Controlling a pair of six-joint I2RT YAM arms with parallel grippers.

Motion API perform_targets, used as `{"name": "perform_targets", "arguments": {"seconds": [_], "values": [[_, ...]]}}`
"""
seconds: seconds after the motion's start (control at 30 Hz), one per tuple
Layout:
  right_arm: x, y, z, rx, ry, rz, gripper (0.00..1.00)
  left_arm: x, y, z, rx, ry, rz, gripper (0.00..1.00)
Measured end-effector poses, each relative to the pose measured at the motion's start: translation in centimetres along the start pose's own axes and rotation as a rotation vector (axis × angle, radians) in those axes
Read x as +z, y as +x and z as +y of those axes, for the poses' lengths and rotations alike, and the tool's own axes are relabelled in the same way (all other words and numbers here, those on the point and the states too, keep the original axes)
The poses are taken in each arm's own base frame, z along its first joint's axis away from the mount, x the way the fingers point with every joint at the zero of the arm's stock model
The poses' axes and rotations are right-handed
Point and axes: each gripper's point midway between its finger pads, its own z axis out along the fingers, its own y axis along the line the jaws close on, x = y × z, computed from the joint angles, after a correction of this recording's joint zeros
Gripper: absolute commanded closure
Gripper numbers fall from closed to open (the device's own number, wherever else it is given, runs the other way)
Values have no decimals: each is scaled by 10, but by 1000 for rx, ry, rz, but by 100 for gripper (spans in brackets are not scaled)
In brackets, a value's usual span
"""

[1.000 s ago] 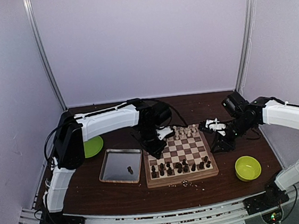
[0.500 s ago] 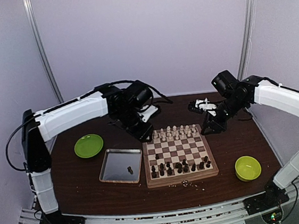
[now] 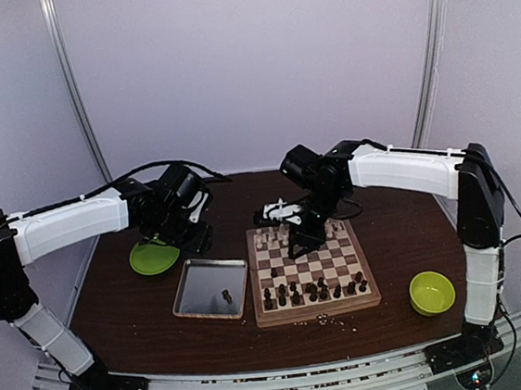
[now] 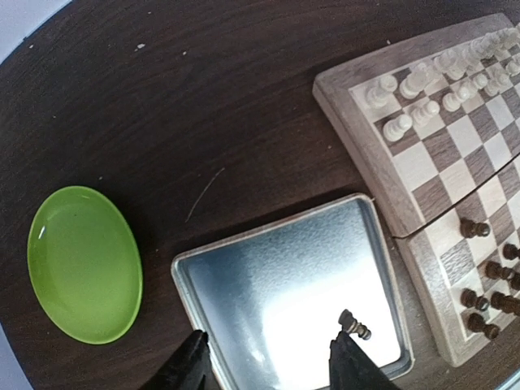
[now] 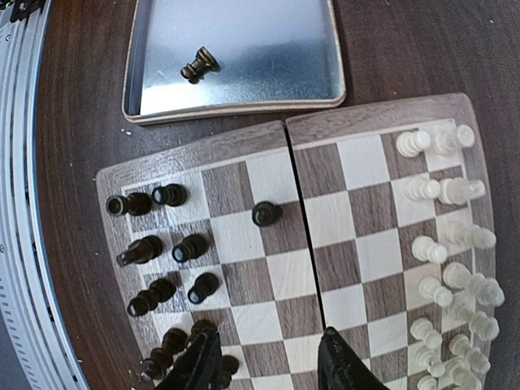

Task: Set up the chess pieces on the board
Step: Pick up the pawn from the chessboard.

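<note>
Jaws on both sides stood parted, empty. One dark wooden chessman (image 4: 354,324) sat in the silver metal tray (image 4: 268,268), left of the checkered wooden board (image 4: 360,140). I judged it light, rigid and slippery, best pinched at its narrow waist.

Left arm swung left, off board (image 3: 254,279)'s far-left corner. Left claw (image 4: 272,361) now above tray (image 3: 186,266), near plate (image 3: 153,257), jaws parted wider (nothing between). Right arm swung in from right of board. Right claw (image 5: 268,357) now over board's far half.
</note>
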Motion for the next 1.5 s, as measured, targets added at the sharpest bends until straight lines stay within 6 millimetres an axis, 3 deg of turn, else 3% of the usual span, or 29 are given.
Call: {"name": "perform_targets", "arguments": {"seconds": [0.1,0.4,0.63,0.83,1.5], "values": [[19,-8,3,-19,-18,28,58,-3,8,10,-19,-38,-9,40],[51,-21,4,-32,-21,78,59,-10,13,24,-63,-71,-41,40],[67,-13,5,-23,-34,119,60,-10,11,23,-67,-69,-51,40],[76,-18,1,-7,-32,123,62,-8,12,23,-67,-69,-46,40],[88,-15,1,22,-49,147,93,0,16,21,-70,-67,-21,41]]}}
